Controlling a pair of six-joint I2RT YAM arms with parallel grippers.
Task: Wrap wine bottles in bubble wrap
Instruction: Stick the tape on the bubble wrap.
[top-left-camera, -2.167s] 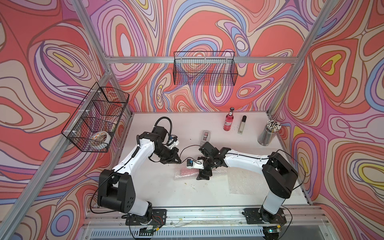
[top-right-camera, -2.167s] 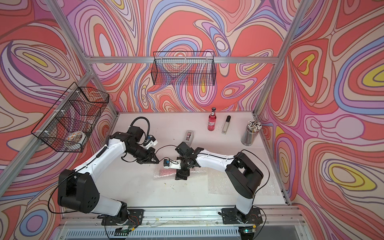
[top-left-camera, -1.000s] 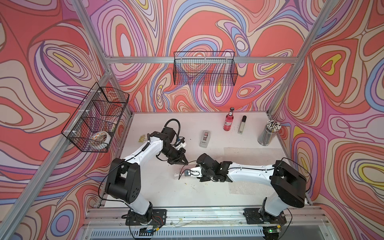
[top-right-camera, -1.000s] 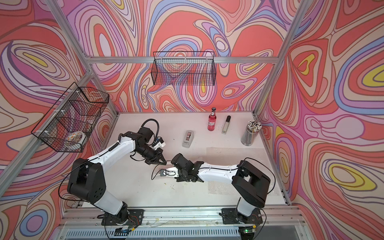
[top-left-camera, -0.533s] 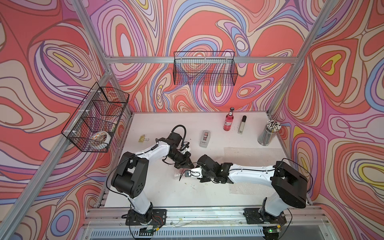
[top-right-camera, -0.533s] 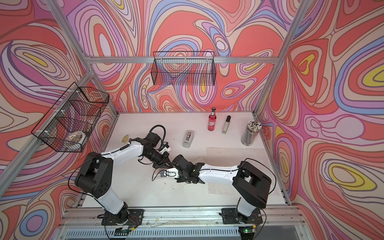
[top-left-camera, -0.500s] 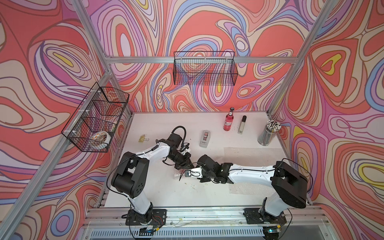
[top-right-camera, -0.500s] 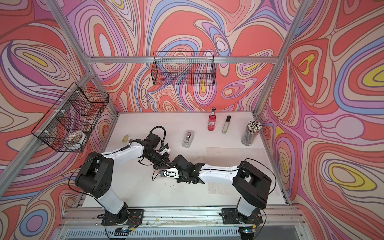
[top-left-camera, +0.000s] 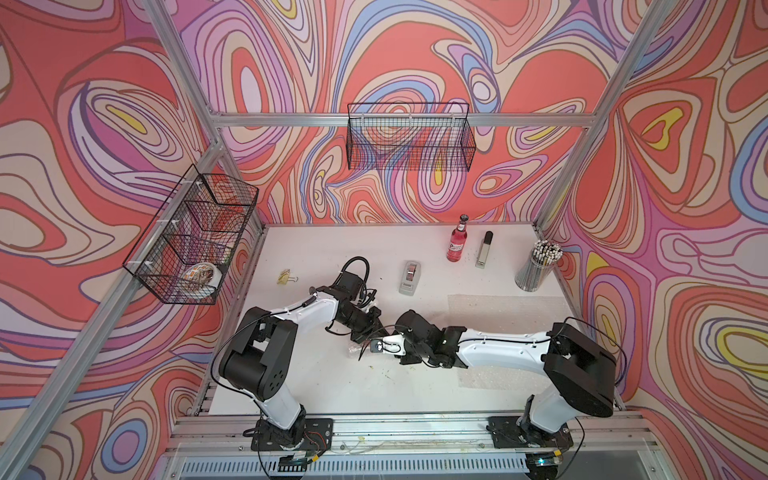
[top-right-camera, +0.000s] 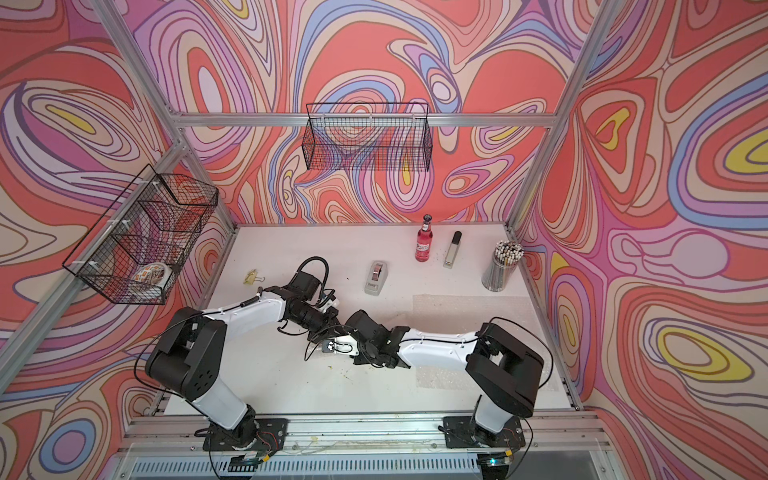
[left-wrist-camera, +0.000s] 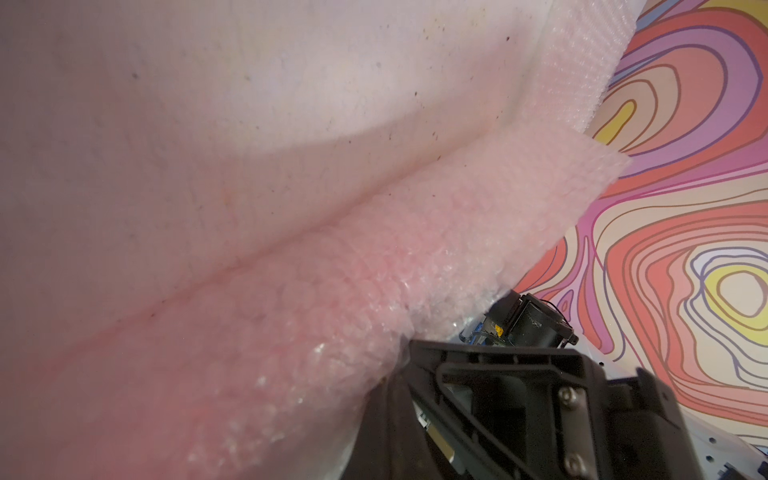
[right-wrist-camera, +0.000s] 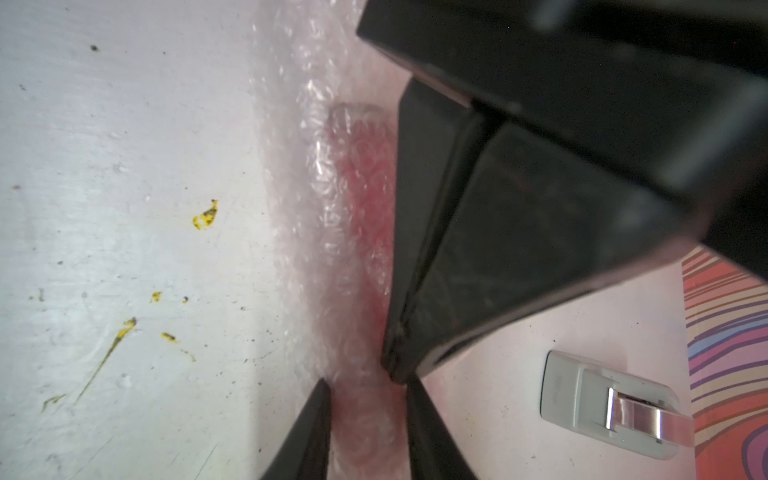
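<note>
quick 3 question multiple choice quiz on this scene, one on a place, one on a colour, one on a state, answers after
1. The bare wine bottle stands:
A) beside the silver-and-black bar
B) in a cardboard box
C) on top of a book

2. Its liquid is:
A) green
B) pink-red
C) yellow

3. The other bottle, between the right pincer tips, is:
A) upright and bare
B) lying in bubble wrap
C) broken in pieces

Answers:
1 A, it stands right next to the bar in both top views.
2 B, pink-red shows through the clear glass.
3 B, bubbled film covers its red body in the right wrist view.
</note>
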